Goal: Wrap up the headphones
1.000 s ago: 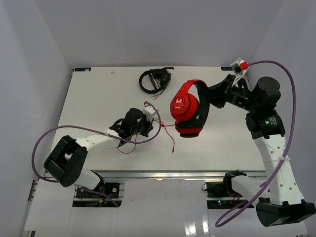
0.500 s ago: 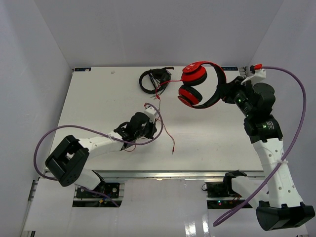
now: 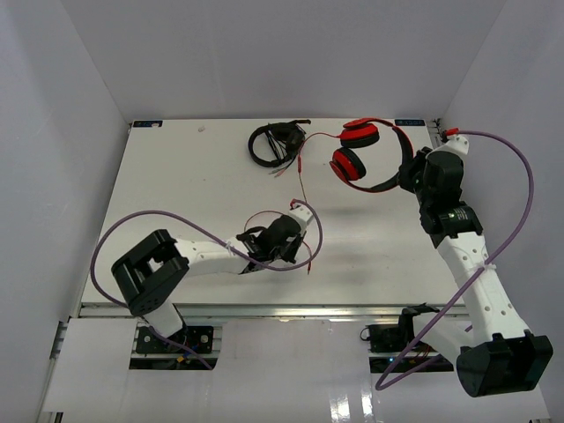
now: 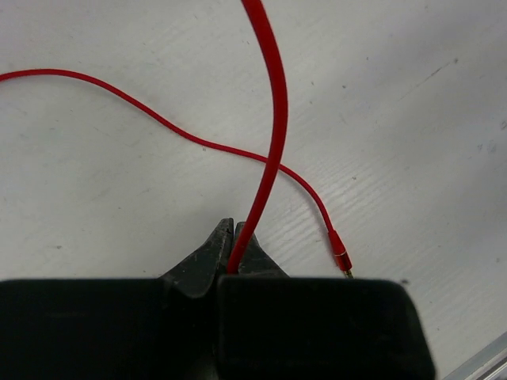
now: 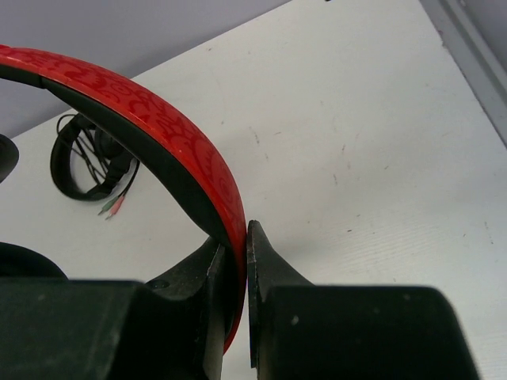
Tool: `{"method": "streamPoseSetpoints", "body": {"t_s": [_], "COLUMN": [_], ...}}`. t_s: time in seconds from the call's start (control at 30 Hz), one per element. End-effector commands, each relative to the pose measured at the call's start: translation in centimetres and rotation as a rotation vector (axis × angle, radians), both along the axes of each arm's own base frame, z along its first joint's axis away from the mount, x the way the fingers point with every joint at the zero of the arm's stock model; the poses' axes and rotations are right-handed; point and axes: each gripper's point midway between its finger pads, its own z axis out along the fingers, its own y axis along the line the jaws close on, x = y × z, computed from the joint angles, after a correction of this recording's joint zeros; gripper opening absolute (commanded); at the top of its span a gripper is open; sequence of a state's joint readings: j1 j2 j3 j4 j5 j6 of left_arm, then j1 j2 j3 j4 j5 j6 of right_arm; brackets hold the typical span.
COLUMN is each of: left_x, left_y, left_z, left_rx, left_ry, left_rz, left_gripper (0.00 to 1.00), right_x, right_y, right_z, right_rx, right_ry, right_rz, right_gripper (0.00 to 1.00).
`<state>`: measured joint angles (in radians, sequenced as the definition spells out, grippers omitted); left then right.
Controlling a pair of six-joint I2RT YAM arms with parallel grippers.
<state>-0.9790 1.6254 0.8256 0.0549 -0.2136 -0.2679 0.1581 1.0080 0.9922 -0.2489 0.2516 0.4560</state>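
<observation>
The red headphones (image 3: pixel 363 154) hang in the air at the back right, held by the headband (image 5: pixel 170 150). My right gripper (image 5: pixel 238 241) is shut on that headband; it also shows in the top view (image 3: pixel 407 175). The thin red cable (image 3: pixel 300 181) runs from the earcups down toward the table's front. My left gripper (image 4: pixel 235 237) is shut on the cable (image 4: pixel 273 127) low over the table; it also shows in the top view (image 3: pixel 289 240). The cable's plug end (image 4: pixel 341 257) lies on the table just right of the left fingers.
All-black headphones (image 3: pixel 276 143) with a bundled cable lie at the back centre; they also show in the right wrist view (image 5: pixel 89 158). The table's right edge (image 5: pixel 467 47) is close to the right gripper. White walls stand on three sides.
My right gripper has swung the red headphones down and back toward the back right corner. My left gripper has slid right and toward the front along the cable.
</observation>
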Motion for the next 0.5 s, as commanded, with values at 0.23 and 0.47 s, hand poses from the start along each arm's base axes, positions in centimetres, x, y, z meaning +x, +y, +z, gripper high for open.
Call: {"method": "streamPoseSetpoints", "body": {"t_s": [0.23, 0.47], "left_x": [-6.2, -7.9], "left_y": [-5.0, -8.5], "left_z": [-3.8, -4.9], "left_rx": [0.235, 0.243], "left_ry": [0.046, 0.065], "left_rz": [-0.216, -0.311], "left_gripper": [0.00, 0.00], "right_x": [2.6, 3.2], "right_y": [-0.7, 0.6], "right_z": [1.4, 0.2], "right_rx": [0.062, 0.158], "right_ry": [-0.135, -0.093], "right_rz": [-0.074, 0.000], "right_gripper": [0.08, 0.08]}}
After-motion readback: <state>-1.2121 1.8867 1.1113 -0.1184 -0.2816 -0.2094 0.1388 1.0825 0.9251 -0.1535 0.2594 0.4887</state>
